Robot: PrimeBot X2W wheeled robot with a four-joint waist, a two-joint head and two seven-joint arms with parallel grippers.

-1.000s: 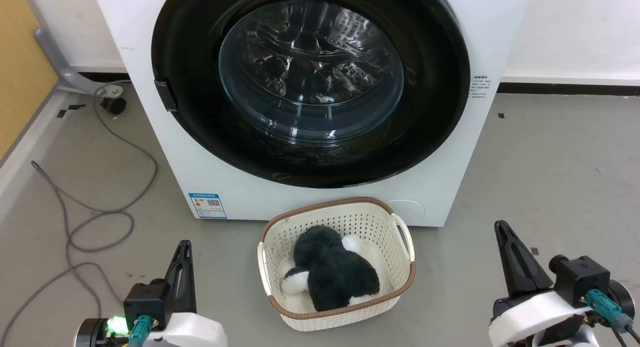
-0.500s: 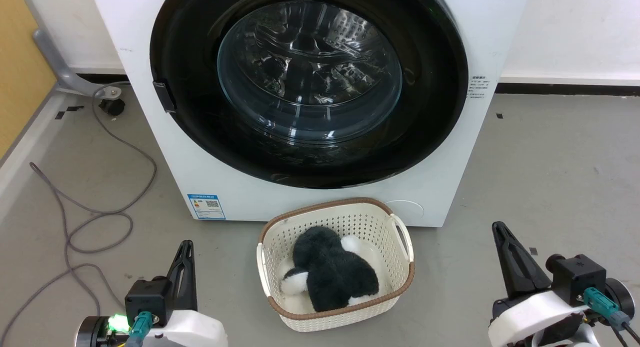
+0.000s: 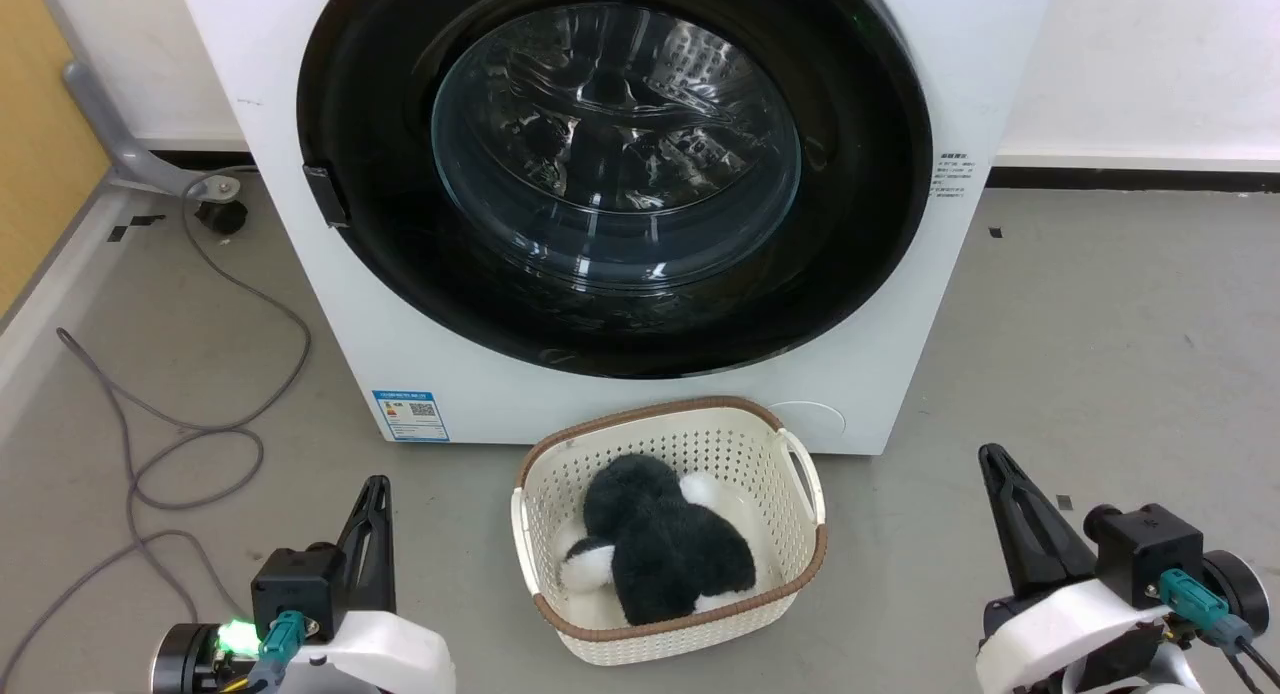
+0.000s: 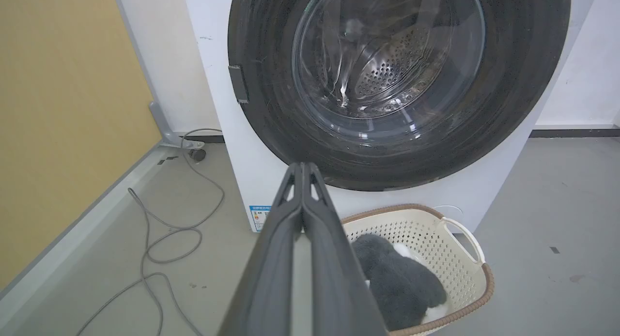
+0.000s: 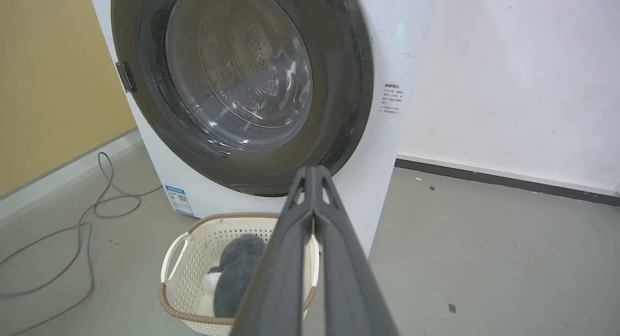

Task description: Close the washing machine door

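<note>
Two claws held well above the grey floor, well apart from each other. Left claw: fingers pressed together at the tips, empty. Right claw: likewise closed tip to tip, empty. Both clear of every item.

Ahead of and above both claws: the washing machine, white, front face toward them. Washing machine door found lying flat against that front, wide black rim flush as far as visible. Glass window at its centre, perforated steel drum visible through it. Small black tab on the rim edge, on the left claw's side. Blue label on the lower front, ahead of the left claw's tips.

Between the two claws and slightly ahead: white perforated basket with a brown rim, standing on the floor just before the machine, apart from either claw. Inside it, a dark and white plush toy.

Beyond the left claw's outer side: grey cable looped on the floor, trailing back toward the wall.
</note>
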